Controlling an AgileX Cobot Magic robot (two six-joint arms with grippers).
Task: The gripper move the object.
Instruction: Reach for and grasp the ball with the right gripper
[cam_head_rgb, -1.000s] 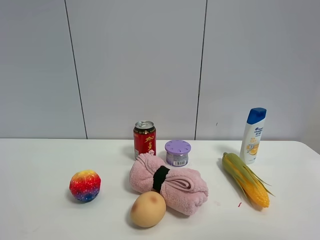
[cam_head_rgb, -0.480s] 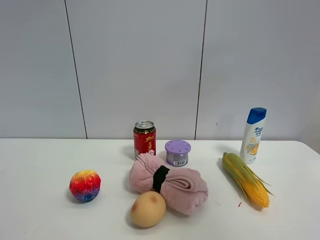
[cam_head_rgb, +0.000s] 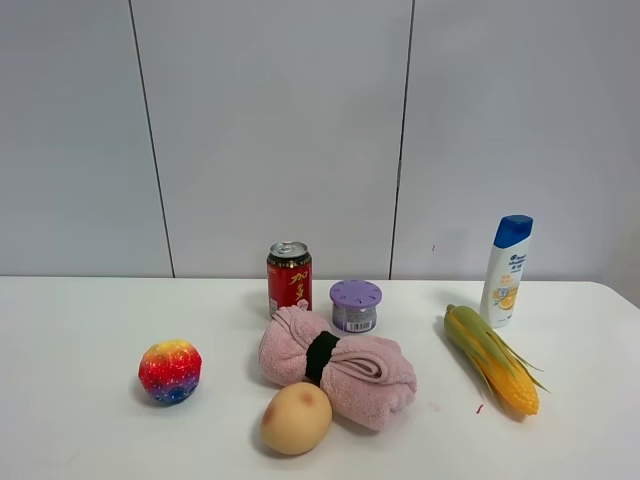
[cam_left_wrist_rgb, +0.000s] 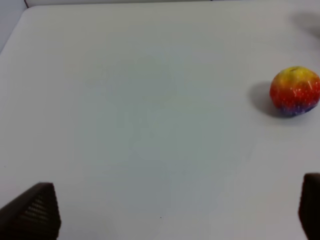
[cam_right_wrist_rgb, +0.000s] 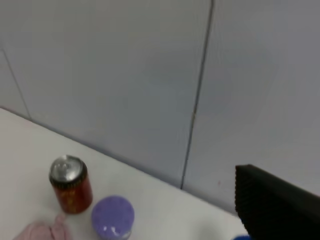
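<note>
The object, a bumpy rainbow ball (cam_head_rgb: 170, 371), rests on the white table (cam_head_rgb: 80, 330) at the left, apart from everything else. The left wrist view shows the ball (cam_left_wrist_rgb: 295, 91) some way ahead of my left gripper (cam_left_wrist_rgb: 172, 212) and off to one side. That gripper is open, its two black fingertips (cam_left_wrist_rgb: 31, 212) spread wide over bare table with nothing between them. Of my right gripper only one black finger (cam_right_wrist_rgb: 275, 205) shows, raised and facing the back wall; nothing is in it. Neither arm appears in the exterior high view.
A tan egg shape (cam_head_rgb: 296, 418) lies in front of a rolled pink towel (cam_head_rgb: 345, 368). Behind them stand a red can (cam_head_rgb: 289, 279) and a purple-lidded jar (cam_head_rgb: 355, 305). A corn cob (cam_head_rgb: 492, 358) and a shampoo bottle (cam_head_rgb: 506, 272) are at the right.
</note>
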